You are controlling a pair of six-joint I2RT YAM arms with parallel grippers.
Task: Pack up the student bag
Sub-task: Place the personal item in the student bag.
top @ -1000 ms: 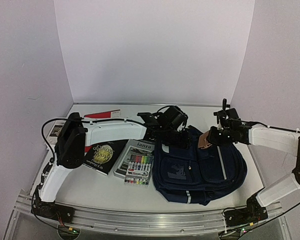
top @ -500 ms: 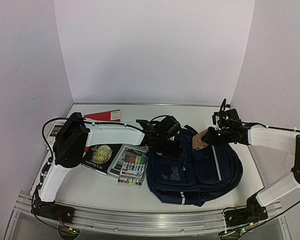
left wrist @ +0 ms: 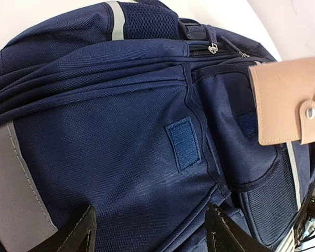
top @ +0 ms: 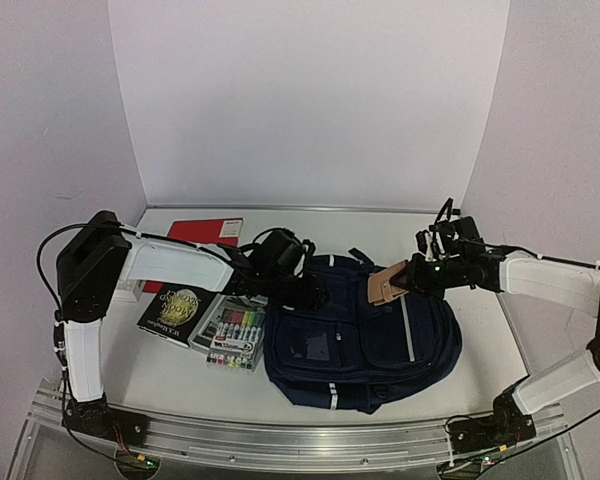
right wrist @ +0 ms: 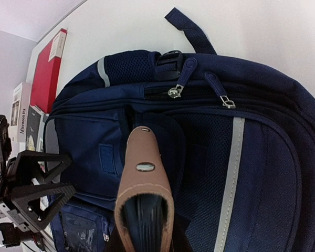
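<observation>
The student bag lies flat on the table, navy with grey stripes, zips closed along its top. It fills the left wrist view and the right wrist view. My left gripper is open at the bag's upper left, its two dark fingertips spread wide over the bag's front fabric. My right gripper is shut on a tan leather case with a metal snap. It holds the case just above the bag's front pocket, and the fingers are hidden under it.
Left of the bag lie a pack of coloured markers and a black book with a gold emblem. A red book lies at the back left. Pale walls close in the table on three sides.
The bag has slid left across the table, and both grippers moved left with it. The marker pack and black book shifted left too. The tan case stays in my right gripper.
</observation>
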